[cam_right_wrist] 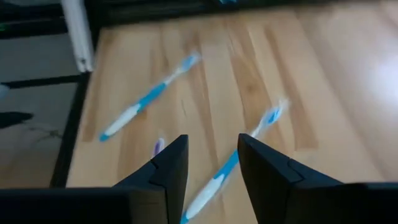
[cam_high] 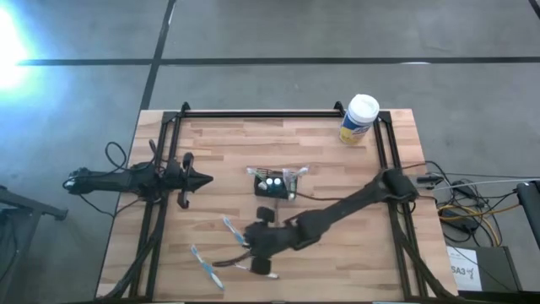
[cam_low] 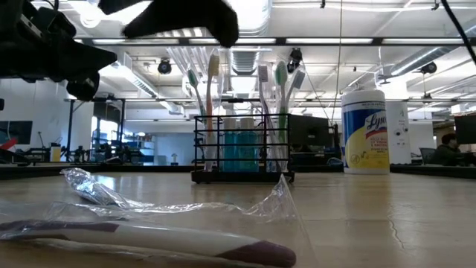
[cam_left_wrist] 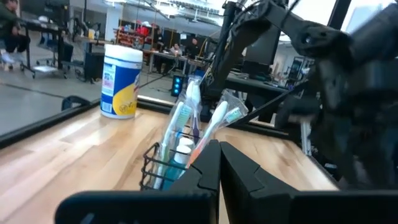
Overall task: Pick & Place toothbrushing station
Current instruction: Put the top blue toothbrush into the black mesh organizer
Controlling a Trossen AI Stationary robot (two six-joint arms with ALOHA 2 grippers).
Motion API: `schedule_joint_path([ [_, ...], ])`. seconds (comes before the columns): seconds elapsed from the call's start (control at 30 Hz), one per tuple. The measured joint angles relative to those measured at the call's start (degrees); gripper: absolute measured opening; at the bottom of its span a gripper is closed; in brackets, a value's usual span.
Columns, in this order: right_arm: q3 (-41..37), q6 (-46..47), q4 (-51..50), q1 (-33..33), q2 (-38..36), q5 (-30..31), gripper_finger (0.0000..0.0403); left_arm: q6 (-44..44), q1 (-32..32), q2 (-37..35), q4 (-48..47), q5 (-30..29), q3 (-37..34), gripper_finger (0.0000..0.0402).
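The toothbrushing station, a small black mesh holder, stands on its base mid-table with several toothbrushes upright in it. My right gripper is open and tilted down above the table's near-left part. It hangs over two loose blue toothbrushes that lie flat on the wood, with nothing between its fingers. My left gripper is shut and level at the table's left, pointing at the station from a short way off.
A white-lidded, yellow-labelled canister stands at the far right corner. A purple-and-white toothbrush and clear crumpled wrapping lie near the front edge. Black frame rails run along the table's left, right and far sides.
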Motion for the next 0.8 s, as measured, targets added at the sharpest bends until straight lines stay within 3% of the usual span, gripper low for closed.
schedule_joint_path([
  [0.23, 20.6, 11.4, -21.3, -2.3, 14.6, -3.3, 0.0132, -1.6, 0.0, 0.0, -2.1, 0.4, 0.1, 0.0007],
  [0.4, 33.5, 13.0, -27.9, -3.9, 24.4, -6.6, 0.0146, -1.6, 0.0, 0.0, -2.4, 0.8, 0.2, 0.0007],
  [0.8, 28.9, 18.6, -26.5, -5.2, 24.7, -7.9, 0.0166, -1.8, 0.0, 0.3, -3.0, 3.3, 0.2, 0.0007],
])
